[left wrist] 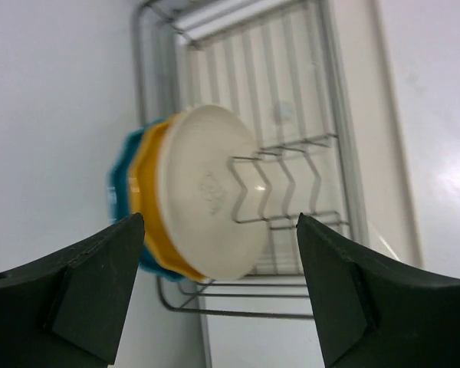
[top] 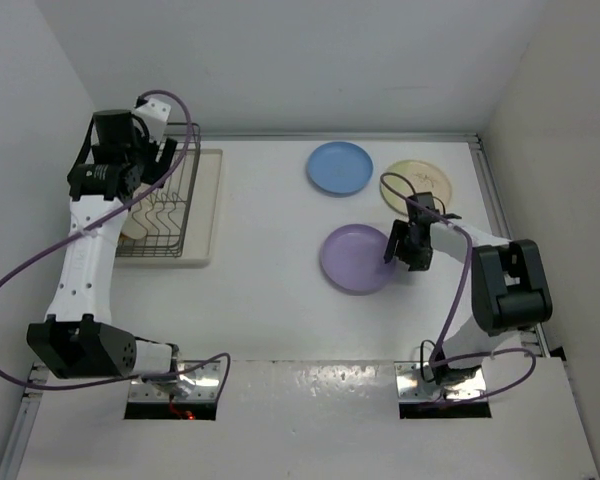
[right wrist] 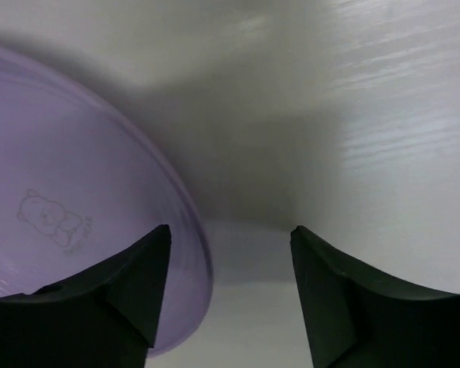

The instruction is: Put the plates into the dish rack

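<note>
L tool point(left wrist: 218, 224): jaws seen wide apart, nothing held; rack plates lie beyond the gap.
R tool point(right wrist: 228, 234): jaws spread, one finger over lavender plate point(top: 352, 258), the other over bare tabletop point(top: 270, 300); plate rim sits between them; contact can't be told.
Dish rack point(top: 170, 215): at 10 o'clock on tabletop, set on cream drip tray point(top: 208, 200); largely covered by L arm in top view.
Racked plates: teal plate point(left wrist: 121, 192), orange plate point(left wrist: 146, 176) and cream plate point(left wrist: 207, 184) stood on edge, face to face; all blurred, teal mostly hidden behind orange.
Lavender detail: laid flat at 3 o'clock; cut off at frame edge in wrist view; faint bear mark point(right wrist: 52, 221).
Light blue plate point(top: 339, 168): flat at 12 o'clock.
Cream-green plate point(top: 415, 183): flat at 1 o'clock, crossed by purple cable point(top: 400, 180); markings too small to make out.
</note>
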Controlling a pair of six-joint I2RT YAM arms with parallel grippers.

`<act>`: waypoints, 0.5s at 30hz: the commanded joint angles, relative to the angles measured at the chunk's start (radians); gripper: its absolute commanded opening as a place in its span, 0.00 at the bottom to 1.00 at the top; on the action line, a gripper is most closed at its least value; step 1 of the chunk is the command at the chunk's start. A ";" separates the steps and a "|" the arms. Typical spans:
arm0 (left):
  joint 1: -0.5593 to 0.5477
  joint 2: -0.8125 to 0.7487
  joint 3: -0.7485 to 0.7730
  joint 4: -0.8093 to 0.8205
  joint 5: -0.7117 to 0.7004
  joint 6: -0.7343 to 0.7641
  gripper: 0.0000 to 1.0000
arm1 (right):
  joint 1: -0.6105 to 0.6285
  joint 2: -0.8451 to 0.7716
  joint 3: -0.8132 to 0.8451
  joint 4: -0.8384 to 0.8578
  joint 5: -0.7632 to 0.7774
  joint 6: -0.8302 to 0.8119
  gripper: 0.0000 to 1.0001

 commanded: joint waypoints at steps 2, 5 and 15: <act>-0.016 -0.039 -0.075 -0.118 0.230 0.026 0.85 | -0.002 0.058 -0.017 0.163 -0.115 0.020 0.57; -0.025 -0.060 -0.128 -0.127 0.265 0.017 0.85 | -0.001 0.096 -0.018 0.191 -0.133 0.027 0.24; -0.103 -0.001 -0.180 -0.127 0.576 -0.022 0.85 | 0.252 -0.098 0.059 0.233 -0.084 -0.150 0.00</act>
